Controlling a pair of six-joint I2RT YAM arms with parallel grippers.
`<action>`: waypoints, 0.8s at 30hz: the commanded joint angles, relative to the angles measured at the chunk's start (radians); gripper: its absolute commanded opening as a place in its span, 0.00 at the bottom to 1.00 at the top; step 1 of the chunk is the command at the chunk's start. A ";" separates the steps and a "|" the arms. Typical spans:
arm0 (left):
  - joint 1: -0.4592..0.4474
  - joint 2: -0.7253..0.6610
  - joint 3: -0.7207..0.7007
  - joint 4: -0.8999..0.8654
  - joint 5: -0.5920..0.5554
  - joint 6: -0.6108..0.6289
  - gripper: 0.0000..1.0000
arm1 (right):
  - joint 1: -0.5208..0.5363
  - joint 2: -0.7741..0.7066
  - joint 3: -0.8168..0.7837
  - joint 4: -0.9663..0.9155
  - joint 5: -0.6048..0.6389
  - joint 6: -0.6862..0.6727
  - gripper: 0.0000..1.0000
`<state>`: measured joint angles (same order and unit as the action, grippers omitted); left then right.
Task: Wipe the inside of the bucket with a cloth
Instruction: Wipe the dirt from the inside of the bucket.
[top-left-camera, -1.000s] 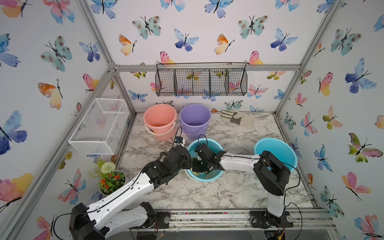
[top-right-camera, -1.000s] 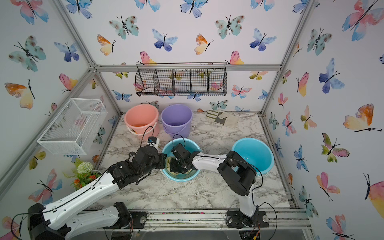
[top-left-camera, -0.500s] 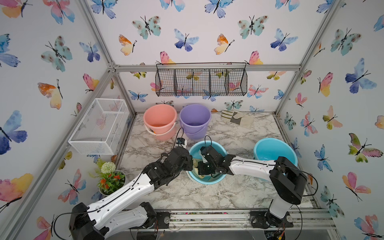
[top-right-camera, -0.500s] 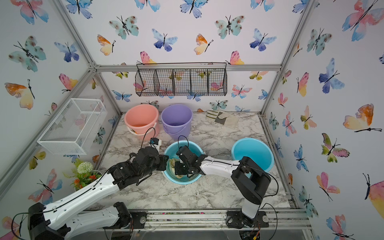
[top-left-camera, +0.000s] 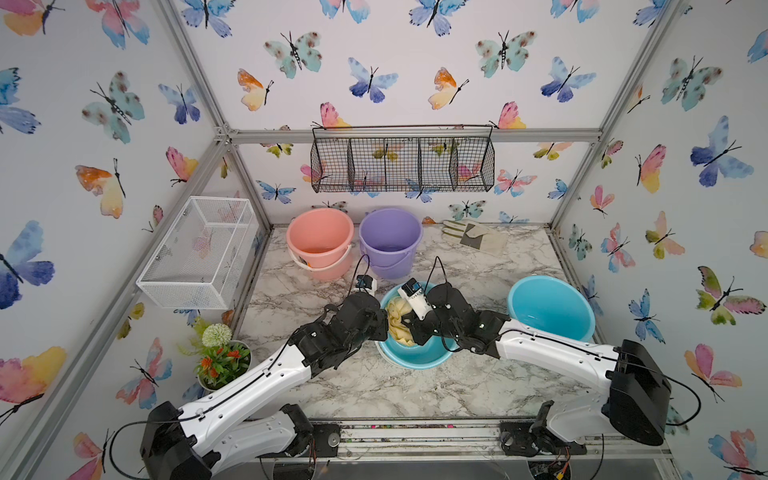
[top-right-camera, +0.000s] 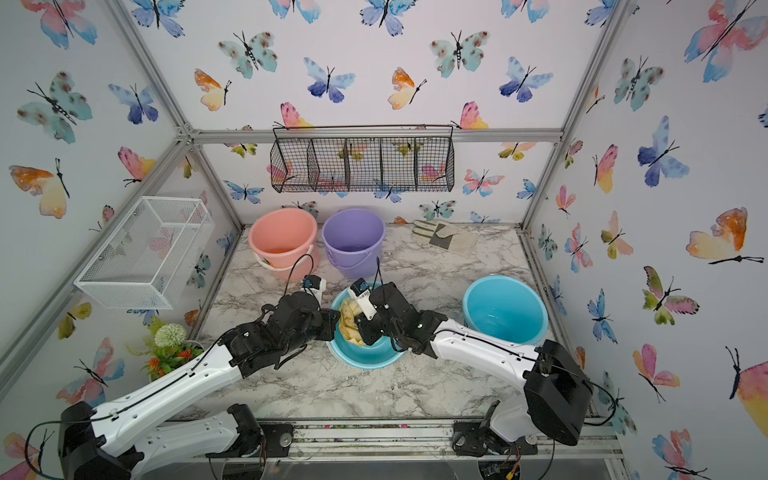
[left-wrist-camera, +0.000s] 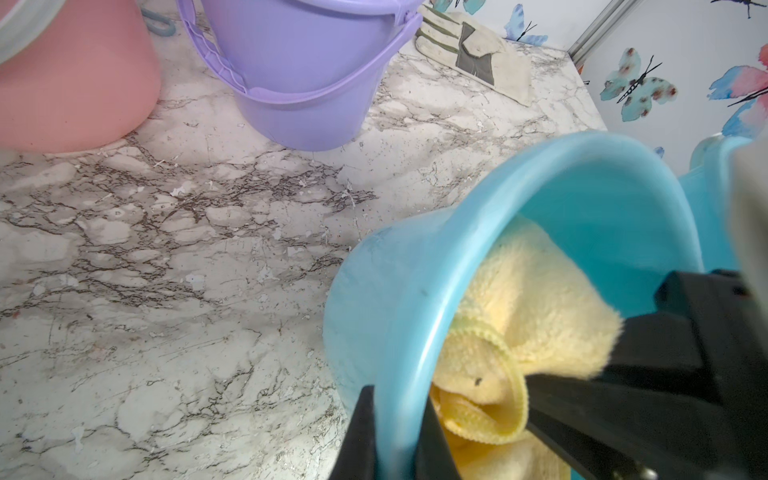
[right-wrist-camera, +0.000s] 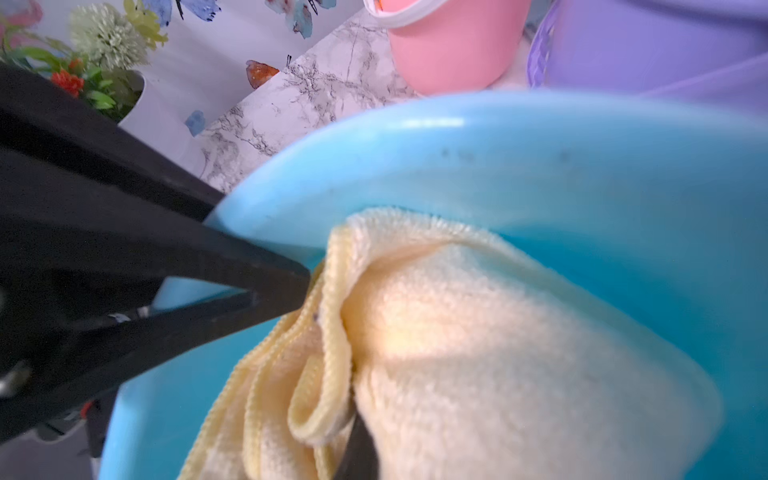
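Bucket: small, light blue, near the middle of the marble table, just in front of the purple bucket; flanked by both arms in both top views; standing flat or tipped, impossible to tell.
Cloth: pale yellow terry, bunched inside the bucket against the inner wall on the left arm's side; top folds about level with the rim.
Left gripper: clamped tight on the bucket's rim, next to the cloth.
Left fingers: one outside the blue wall, one inside, with only the thin wall pinched between; inner one just beside the yellow folds; touching them or not, unclear.
Right gripper: reaching down into the bucket's mouth from the opposite side, closed on a fold of the cloth.
Right fingers: a single dark tip showing in the right wrist view, buried among the hemmed folds; no gap visible between the two.
Bucket wall: curved close behind the cloth, pile pressed against it.
Surroundings: pink bucket beside the purple one at the back; larger blue bucket well apart on the right arm's side; work glove lying flat near the far edge; potted plant off the table's left edge.
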<state>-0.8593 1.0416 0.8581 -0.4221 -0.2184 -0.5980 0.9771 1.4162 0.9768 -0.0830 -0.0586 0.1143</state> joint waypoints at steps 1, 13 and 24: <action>-0.003 0.003 0.029 0.039 0.041 0.013 0.00 | 0.005 -0.037 0.029 0.073 0.058 -0.372 0.02; -0.004 0.006 0.032 0.046 0.051 0.029 0.00 | 0.005 0.038 0.209 -0.127 0.309 -0.850 0.02; -0.004 -0.015 0.008 0.049 0.021 0.028 0.00 | 0.005 0.057 0.359 -0.666 0.470 -0.836 0.02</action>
<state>-0.8577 1.0519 0.8581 -0.4007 -0.2054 -0.5831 0.9878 1.4597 1.2964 -0.5343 0.3435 -0.7361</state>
